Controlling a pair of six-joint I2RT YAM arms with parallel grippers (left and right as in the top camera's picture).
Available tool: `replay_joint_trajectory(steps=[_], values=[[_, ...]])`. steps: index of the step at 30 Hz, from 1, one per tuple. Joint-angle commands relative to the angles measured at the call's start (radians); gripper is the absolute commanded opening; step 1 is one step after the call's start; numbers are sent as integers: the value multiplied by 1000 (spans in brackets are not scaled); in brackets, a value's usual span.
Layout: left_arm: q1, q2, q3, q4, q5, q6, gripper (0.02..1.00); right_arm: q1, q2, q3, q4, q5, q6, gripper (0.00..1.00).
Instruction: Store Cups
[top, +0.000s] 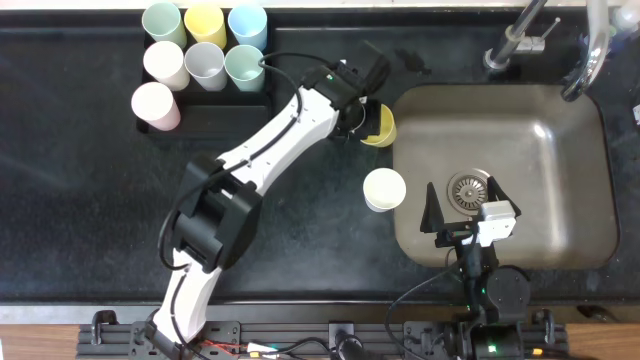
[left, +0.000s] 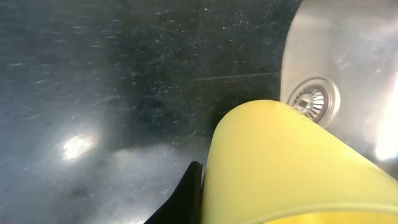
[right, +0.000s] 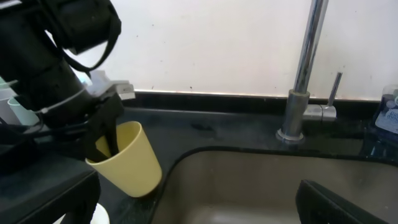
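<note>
Above the bench (top: 80, 200), at the edge of the sink (top: 560, 130), holds a yellow cup (right: 127, 158) tilted, left gripper (right: 106, 142) clamped on its rim with one finger inside, probably bound for the tray (top: 225, 103) of cups. Leaves a white cup (top: 384, 189) upright beside the sink, unstored. Rests the right gripper (top: 462, 205) over the sink, fingers apart, clear of the work.

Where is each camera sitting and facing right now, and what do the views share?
Top view: fixed overhead, looking down on counter, cup tray and sink; both arms reach up from the bottom edge.
Left wrist view: left wrist, facing counter and drain; own finger beside the held yellow cup.
Right wrist view: right wrist, over the sink, facing faucet and wall; own finger at the corner.
Shared: all three show the yellow cup; the right wrist view also catches the left hand.
</note>
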Motion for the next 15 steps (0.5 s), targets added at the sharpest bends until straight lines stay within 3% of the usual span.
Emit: replay_joint_trajectory(steps=[1,6,15], values=[[32,-193,21,-71,-200,-26,34,-5,-11,-13,5,4,-3,996],[152,-326,21,-187,-304,-46,34,-5,-11,-13,5,4,-3,998],[408,-458,-71,-291,-304,-4,34,-5,-11,-13,5,4,-3,998]])
